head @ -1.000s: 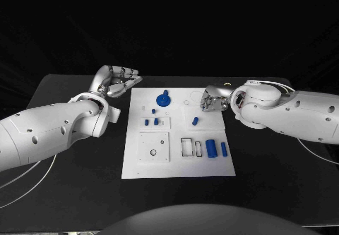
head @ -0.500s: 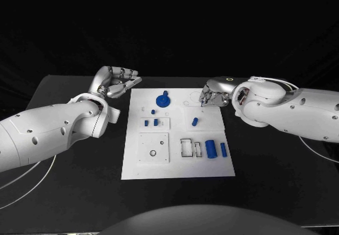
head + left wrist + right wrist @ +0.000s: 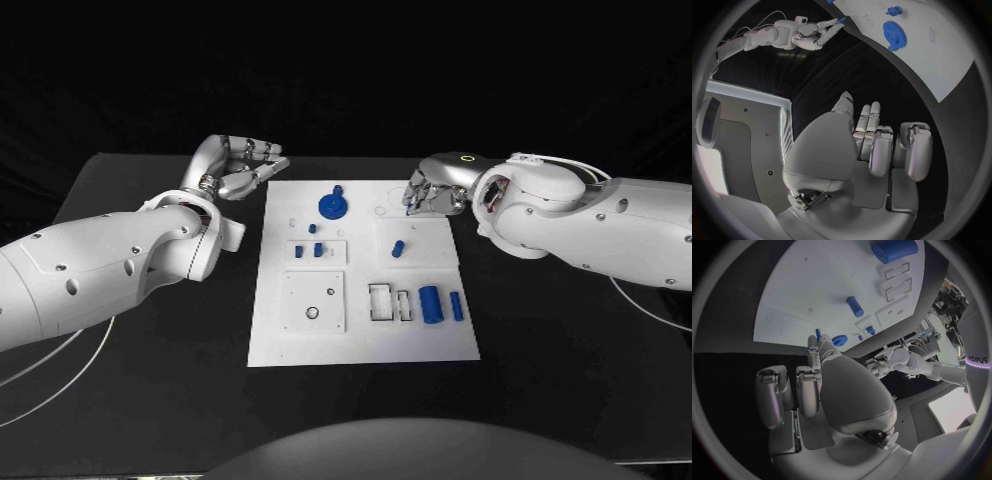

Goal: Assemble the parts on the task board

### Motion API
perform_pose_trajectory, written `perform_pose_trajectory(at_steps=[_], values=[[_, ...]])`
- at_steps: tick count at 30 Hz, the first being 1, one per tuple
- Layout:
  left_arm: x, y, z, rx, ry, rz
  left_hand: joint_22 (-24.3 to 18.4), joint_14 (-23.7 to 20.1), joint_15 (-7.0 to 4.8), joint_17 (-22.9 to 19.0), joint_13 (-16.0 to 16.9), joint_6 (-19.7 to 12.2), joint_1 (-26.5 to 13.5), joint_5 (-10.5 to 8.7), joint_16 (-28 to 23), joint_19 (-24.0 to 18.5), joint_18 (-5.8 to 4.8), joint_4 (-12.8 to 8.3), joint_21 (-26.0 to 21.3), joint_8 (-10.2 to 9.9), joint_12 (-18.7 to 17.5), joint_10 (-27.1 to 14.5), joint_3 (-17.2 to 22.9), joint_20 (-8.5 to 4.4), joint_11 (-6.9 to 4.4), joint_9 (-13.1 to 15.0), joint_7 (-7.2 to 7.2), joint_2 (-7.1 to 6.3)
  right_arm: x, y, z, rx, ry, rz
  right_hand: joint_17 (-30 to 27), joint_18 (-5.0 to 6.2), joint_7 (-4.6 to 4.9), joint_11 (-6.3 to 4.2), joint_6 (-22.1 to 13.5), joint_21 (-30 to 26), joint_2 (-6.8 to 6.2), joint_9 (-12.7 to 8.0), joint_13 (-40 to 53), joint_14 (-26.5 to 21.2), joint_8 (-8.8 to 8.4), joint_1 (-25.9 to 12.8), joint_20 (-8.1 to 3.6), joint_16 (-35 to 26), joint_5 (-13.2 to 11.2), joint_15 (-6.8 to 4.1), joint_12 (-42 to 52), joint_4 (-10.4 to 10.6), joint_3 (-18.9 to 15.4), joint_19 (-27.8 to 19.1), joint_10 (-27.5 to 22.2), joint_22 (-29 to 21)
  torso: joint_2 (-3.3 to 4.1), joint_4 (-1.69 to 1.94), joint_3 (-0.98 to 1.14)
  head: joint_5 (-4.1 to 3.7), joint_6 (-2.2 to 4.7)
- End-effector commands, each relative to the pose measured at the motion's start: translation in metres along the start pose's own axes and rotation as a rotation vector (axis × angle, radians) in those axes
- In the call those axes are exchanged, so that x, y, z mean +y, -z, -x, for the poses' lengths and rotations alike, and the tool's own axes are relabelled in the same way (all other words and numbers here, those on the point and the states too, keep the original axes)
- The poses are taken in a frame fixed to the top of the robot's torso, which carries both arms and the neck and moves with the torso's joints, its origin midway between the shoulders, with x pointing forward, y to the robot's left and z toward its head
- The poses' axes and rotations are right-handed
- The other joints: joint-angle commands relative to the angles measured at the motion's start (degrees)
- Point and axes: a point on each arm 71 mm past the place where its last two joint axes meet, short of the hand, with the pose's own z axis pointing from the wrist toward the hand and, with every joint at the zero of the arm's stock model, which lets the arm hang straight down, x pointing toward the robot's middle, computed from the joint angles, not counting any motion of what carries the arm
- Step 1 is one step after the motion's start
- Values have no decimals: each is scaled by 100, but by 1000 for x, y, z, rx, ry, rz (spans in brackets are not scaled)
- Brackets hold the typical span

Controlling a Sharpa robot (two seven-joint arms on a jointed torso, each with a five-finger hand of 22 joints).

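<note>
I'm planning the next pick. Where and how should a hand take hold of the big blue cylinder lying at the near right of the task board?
Probably across its round middle, coming straight down from above. The big blue cylinder lies flat on the task board, long axis pointing away from the robot, so its curved sides are exposed. A thinner blue pin lies close on its right, so keep the fingers narrow there.

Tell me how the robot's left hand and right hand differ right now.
The left hand holds nothing, fingers curled in; the right hand pinches a small blue part at its fingertips. The left hand sits over bare table beside the board's far left corner; the right hand hangs over the board's far right corner. Both are silver.
</note>
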Motion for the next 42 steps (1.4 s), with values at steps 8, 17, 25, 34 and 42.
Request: perform_pose_trajectory(at_steps=[8, 17, 25, 34, 42], values=[[-1, 0, -1, 13, 2, -10, 1509, 606, 11, 1507, 6, 47, 9, 36, 15, 613, -42, 5, 14, -10, 29, 55, -32, 14, 3, -4, -3, 70, 25, -4, 0, 5, -41, 77, 1510, -39, 39, 26, -31, 26, -36, 2, -2, 587, -16, 15, -31, 24, 23, -1, -30, 20, 33, 600, -29, 1509, 5, 3, 2, 40, 8], [-1, -1, -2, 16, 3, -11, 1509, 606, 11, 1507, 6, 47, 9, 36, 15, 613, -42, 5, 14, -10, 29, 55, -32, 14, 3, -4, -3, 70, 58, -7, -1, 13, -63, 175, 1510, -39, 58, 41, -42, 26, -39, -4, -1, 587, -30, 29, -26, 24, 24, 7, -30, 16, 49, 600, -41, 1509, 2, 4, 1, 78, 6], [-1, -1, -2, 16, 3, -11, 1509, 606, 11, 1507, 6, 47, 9, 36, 15, 613, -42, 5, 14, -10, 29, 55, -32, 14, 3, -4, -3, 70, 87, -4, -3, 31, -71, 261, 1510, -39, 78, 58, -55, 26, -44, -10, -1, 587, -46, 42, -18, 24, 24, 21, -30, 12, 66, 600, -55, 1509, 4, 2, 0, 131, -7], [-1, -1, -2, 15, 1, -12, 1509, 606, 11, 1507, 6, 47, 9, 36, 15, 613, -42, 5, 14, -10, 29, 55, -32, 14, 3, -4, -3, 70, 105, -1, -7, 49, -40, 329, 1510, -39, 98, 76, -70, 26, -46, -18, -1, 587, -64, 55, -6, 24, 25, 38, -29, 10, 86, 600, -69, 1509, 3, -3, 5, 163, -41], [-1, -1, -2, 19, -10, -20, 1509, 606, 9, 1507, 5, 49, 15, 37, 15, 613, -42, 5, 14, -10, 28, 59, -44, 12, 1, -4, -4, 78, 115, 3, -14, 45, 7, 377, 1510, -39, 111, 87, -84, 26, -53, -24, -2, 587, -80, 66, 4, 24, 25, 51, -31, 6, 102, 600, -87, 1509, 2, -1, 2, 184, -65]])
